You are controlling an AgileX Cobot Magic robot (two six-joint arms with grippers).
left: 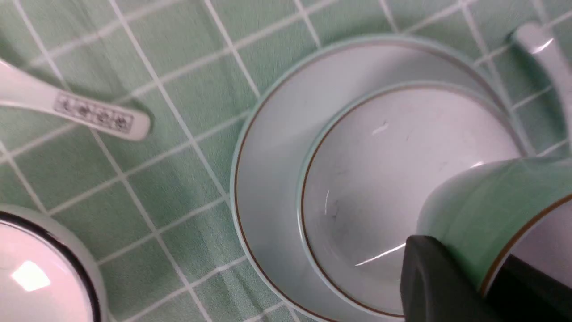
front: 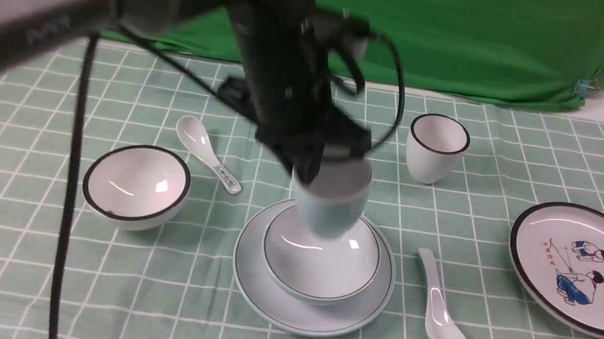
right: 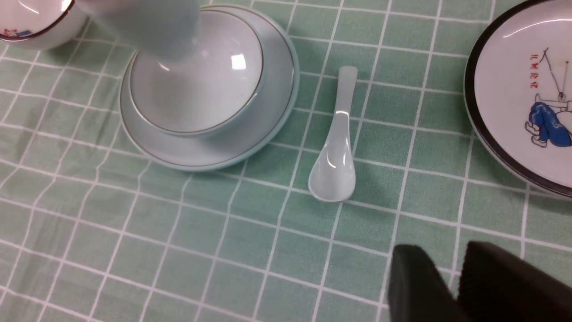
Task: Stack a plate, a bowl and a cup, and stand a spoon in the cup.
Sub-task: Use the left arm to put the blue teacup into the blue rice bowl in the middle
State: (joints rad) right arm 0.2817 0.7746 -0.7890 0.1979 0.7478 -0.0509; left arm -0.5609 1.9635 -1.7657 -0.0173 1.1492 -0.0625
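The pale blue plate (front: 271, 301) lies at the table's middle front with the pale blue-grey bowl (front: 318, 266) on it. My left gripper (front: 320, 166) is shut on the rim of the pale blue cup (front: 332, 209), one finger inside and one outside, holding it slightly tilted over the bowl's far side. I cannot tell whether they touch. The left wrist view shows the gripper (left: 464, 255), cup (left: 482, 210), bowl (left: 393, 156) and plate (left: 268, 156). The plain white spoon (front: 439, 307) lies right of the plate. My right gripper (right: 440, 259) is partly open and empty, hovering near the table's front right.
A black-rimmed white bowl (front: 135, 184) and a patterned spoon (front: 209, 153) lie left of the stack. A black-rimmed white cup (front: 437, 148) stands behind it to the right. The cartoon plate (front: 583, 268) lies far right. A green curtain hangs behind the checked cloth.
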